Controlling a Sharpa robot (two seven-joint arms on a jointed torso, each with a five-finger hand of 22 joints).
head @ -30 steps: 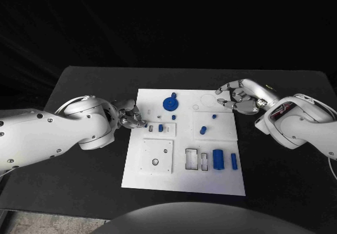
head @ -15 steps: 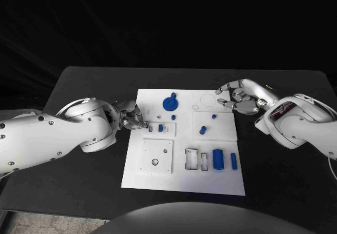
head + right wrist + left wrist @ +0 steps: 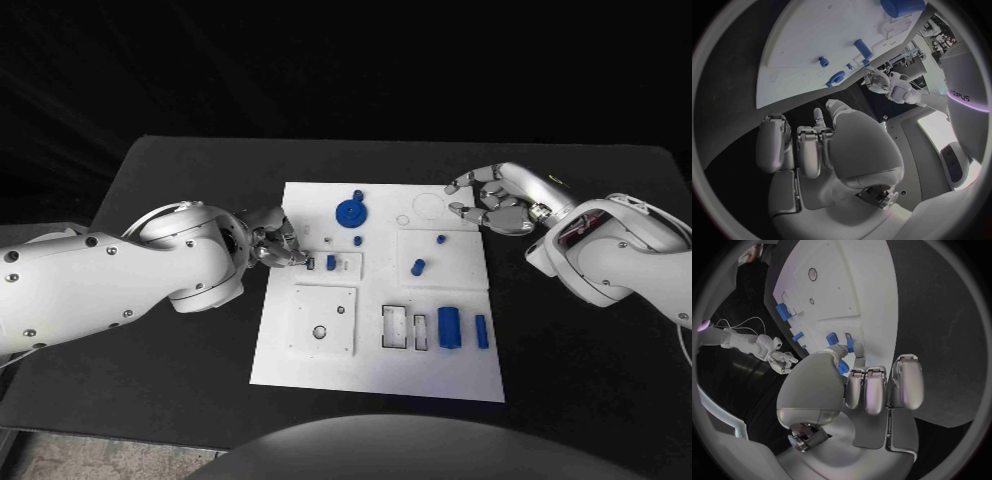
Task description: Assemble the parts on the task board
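While the head view looks down on the black table (image 3: 173, 330), the white rectangular task board (image 3: 378, 375) lies at its middle carrying small blue plastic parts (image 3: 449, 326), with the left hand (image 3: 274, 243) at the board's left edge, fingertips touching a small blue part (image 3: 310, 264), and the right hand (image 3: 490, 200) curled, holding nothing, over the board's far right corner. At the left wrist, a small blue piece is pinched between thumb and finger. At the right wrist, the fingers are folded in beside the board's edge, clenched on nothing.
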